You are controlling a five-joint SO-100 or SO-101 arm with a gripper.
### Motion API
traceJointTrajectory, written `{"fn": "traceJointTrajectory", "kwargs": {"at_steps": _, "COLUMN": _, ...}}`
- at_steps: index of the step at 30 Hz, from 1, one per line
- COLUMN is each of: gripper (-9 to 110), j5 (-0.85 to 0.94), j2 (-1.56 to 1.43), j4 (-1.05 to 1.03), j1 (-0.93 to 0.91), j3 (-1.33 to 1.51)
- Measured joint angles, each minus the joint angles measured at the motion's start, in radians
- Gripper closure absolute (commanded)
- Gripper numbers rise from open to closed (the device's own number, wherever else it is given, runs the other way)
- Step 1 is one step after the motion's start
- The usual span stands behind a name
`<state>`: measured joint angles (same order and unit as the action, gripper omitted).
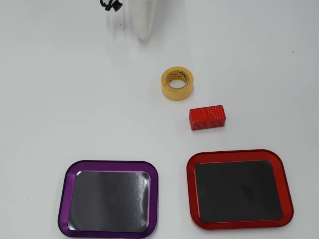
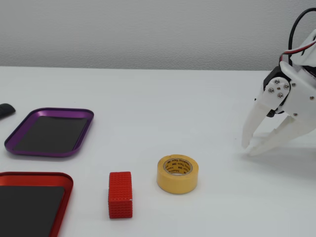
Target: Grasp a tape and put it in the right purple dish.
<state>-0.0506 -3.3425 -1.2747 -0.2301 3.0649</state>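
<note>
The yellow tape [image 1: 177, 83] lies flat on the white table, its pale core facing up; it also shows in the fixed view [image 2: 178, 174]. The purple dish [image 1: 112, 164] is at the lower left of the overhead view and at the left of the fixed view [image 2: 59, 111]; its dark floor holds nothing. My white gripper [image 2: 250, 148] hangs at the right of the fixed view with its fingertips together, holding nothing and well apart from the tape. In the overhead view the gripper [image 1: 144, 35] is at the top, above and left of the tape.
A red studded block [image 1: 207, 117] lies just beside the tape, also seen in the fixed view [image 2: 120, 194]. A red-rimmed tray [image 1: 234, 155] sits next to the purple dish, at the fixed view's lower left [image 2: 34, 175]. A small black object [image 2: 5, 109] lies at the left edge.
</note>
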Motion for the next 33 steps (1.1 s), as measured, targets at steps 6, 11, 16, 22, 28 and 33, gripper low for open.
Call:
{"fn": "traceJointTrajectory", "kwargs": {"at_steps": 6, "gripper": 102, "j5": 0.0, "j2": 0.0, "j4": 0.0, "j1": 0.0, "j3": 0.0}}
{"fn": "traceJointTrajectory", "kwargs": {"at_steps": 11, "gripper": 102, "j5": 0.0, "j2": 0.0, "j4": 0.0, "j1": 0.0, "j3": 0.0}}
{"fn": "traceJointTrajectory", "kwargs": {"at_steps": 16, "gripper": 102, "j5": 0.0, "j2": 0.0, "j4": 0.0, "j1": 0.0, "j3": 0.0}}
{"fn": "traceJointTrajectory", "kwargs": {"at_steps": 22, "gripper": 102, "j5": -0.002, "j2": 0.0, "j4": 0.012, "j1": 0.0, "j3": 0.0}}
{"fn": "traceJointTrajectory", "kwargs": {"at_steps": 28, "gripper": 101, "j5": 0.1, "j2": 0.0, "j4": 0.175, "j1": -0.006, "j3": -0.017}}
{"fn": "traceJointTrajectory", "kwargs": {"at_steps": 33, "gripper": 101, "j5": 0.19, "j2": 0.008, "j4": 0.215, "j1": -0.003, "j3": -0.126}}
